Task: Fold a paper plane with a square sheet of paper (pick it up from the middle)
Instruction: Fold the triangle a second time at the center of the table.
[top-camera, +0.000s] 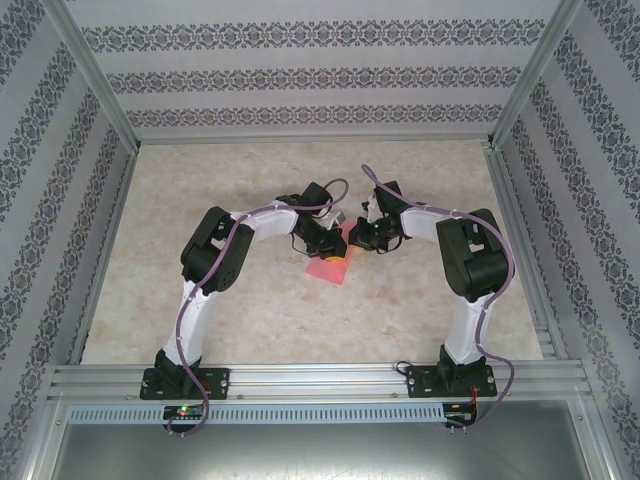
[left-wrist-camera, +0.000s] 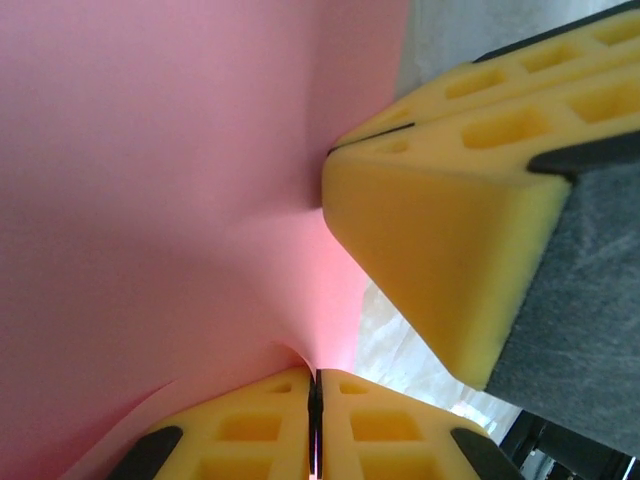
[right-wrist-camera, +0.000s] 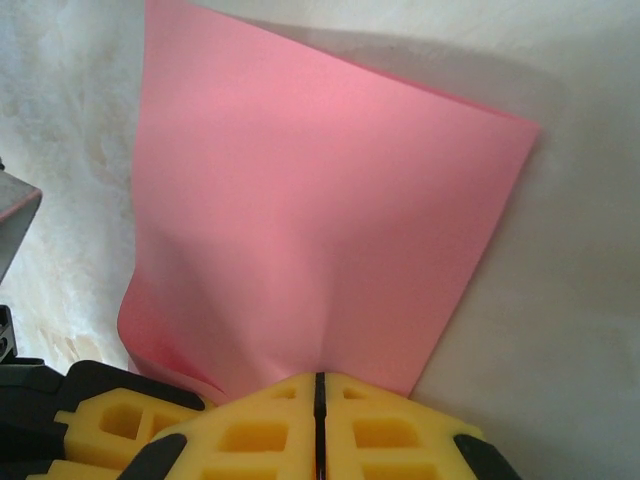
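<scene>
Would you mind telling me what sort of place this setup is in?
Probably a lab robot test cell: a white-and-black left robot arm and its right twin are bolted to a silver aluminium rail, with patterned wallpaper-like wall panels enclosing a beige marble-look tabletop.

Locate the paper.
Mid-table in the top view, the paper is held between the left pincer and right pincer, both shut on it.

From above, the left hand (top-camera: 325, 238) and right hand (top-camera: 366, 234) cover much of the square sheet of paper (top-camera: 331, 270); their jaws are too small to read. In the left wrist view the sheet runs off the top and left edges.
</scene>
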